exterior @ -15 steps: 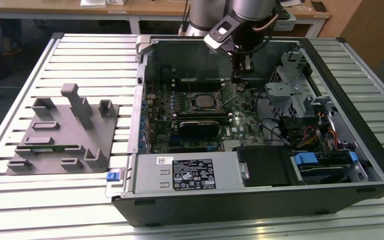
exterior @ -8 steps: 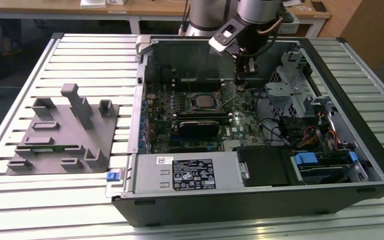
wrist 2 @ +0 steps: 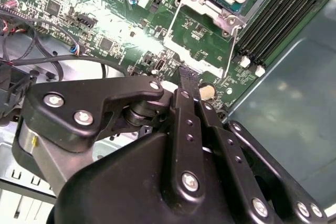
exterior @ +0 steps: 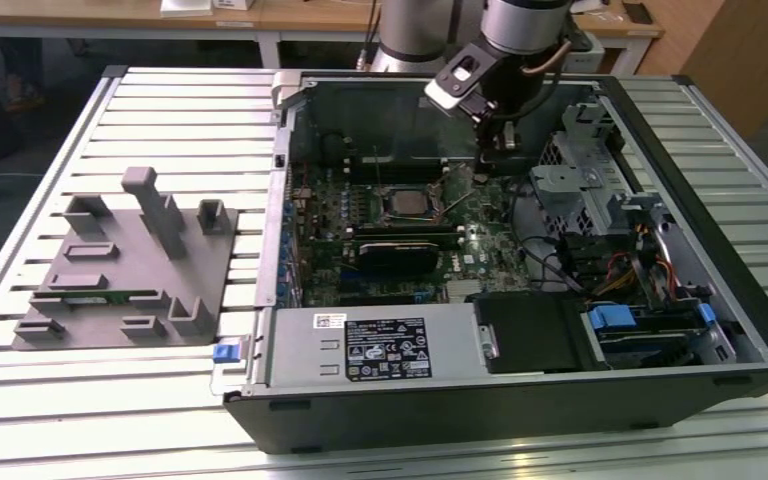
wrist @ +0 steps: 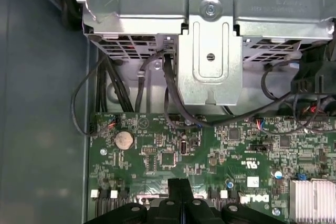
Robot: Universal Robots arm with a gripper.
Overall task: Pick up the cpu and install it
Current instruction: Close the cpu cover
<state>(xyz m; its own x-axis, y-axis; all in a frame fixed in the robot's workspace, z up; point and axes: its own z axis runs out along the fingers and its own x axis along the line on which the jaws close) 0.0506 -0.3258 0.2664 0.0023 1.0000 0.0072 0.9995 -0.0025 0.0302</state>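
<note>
The cpu [exterior: 408, 203] lies flat in the socket [wrist 2: 229, 21] on the green board [exterior: 484, 245], inside the open case [exterior: 491, 420]; so I think the picking up and the putting in are done; I cannot tell if the socket's clamp is shut over it; the hand [wrist 2: 188, 77] hangs low over the board, just beside the socket, its fingers pressed together with nothing in them; the grey tray [exterior: 104, 270] sits well apart on the surface [exterior: 37, 400], at the exterior view's left.
</note>
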